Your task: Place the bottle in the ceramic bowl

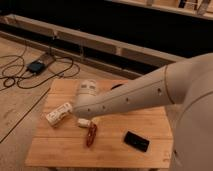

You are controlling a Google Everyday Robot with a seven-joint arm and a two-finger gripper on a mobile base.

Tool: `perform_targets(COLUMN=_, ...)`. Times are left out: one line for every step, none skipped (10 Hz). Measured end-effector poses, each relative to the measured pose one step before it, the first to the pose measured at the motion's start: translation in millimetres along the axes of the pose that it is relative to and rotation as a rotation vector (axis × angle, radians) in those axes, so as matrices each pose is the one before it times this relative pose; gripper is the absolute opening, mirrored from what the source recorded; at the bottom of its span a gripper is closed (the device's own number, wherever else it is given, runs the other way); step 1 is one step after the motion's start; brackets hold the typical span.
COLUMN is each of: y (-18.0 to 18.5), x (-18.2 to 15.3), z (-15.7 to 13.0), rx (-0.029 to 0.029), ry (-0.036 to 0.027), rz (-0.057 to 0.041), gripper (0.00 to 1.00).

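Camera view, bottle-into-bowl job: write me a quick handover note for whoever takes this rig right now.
The pincer is at the tip of the arm, well above the wooden table, just right of the bottle; whether they touch cannot be told.
The bottle lies on its side on the table's left part.
The ceramic bowl is mostly hidden behind the arm; only a dark edge shows at the far side.
Done: nothing yet, the bottle is not in the bowl.
Left: grasp the bottle, lift, carry it to the bowl, release.
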Motion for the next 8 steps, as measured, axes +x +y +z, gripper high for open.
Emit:
perform_targets(y=-16.36, x=-9.37, z=0.99, rx=0.00231, ry=-0.00841, rz=-0.02520, gripper=0.80)
perform_targets(y=-17.75, x=-9.35, z=0.82, rx=0.00059, ry=-0.00777, rz=-0.02538, gripper=0.80)
perform_targets(y=-15.11, x=-8.67, z=0.75, rx=0.00276, ry=-0.00839, rz=-0.02202, gripper=0.80)
perform_targets(y=-12.58, x=-7.63, z=0.60, rx=0.00055, ry=-0.00640, rz=-0.01968, gripper=0.80)
perform_targets(y=-15.03, x=-9.35, z=0.69, rx=-0.00110, ry=-0.00778, rz=-0.02375, gripper=0.80)
perform_targets(y=-14.26, x=-8.78, z=0.51, rx=0.00055, ry=-0.00799, rz=-0.02148, gripper=0.80)
perform_targets(y=-15.95, x=-10.17, z=0.44, rx=0.00139, ry=-0.00946, rz=-0.02413, gripper=0.80)
perform_targets(y=-14.11, x=-9.03, z=0.34, rx=-0.00012, ry=-0.00789, rz=-0.02199, gripper=0.80)
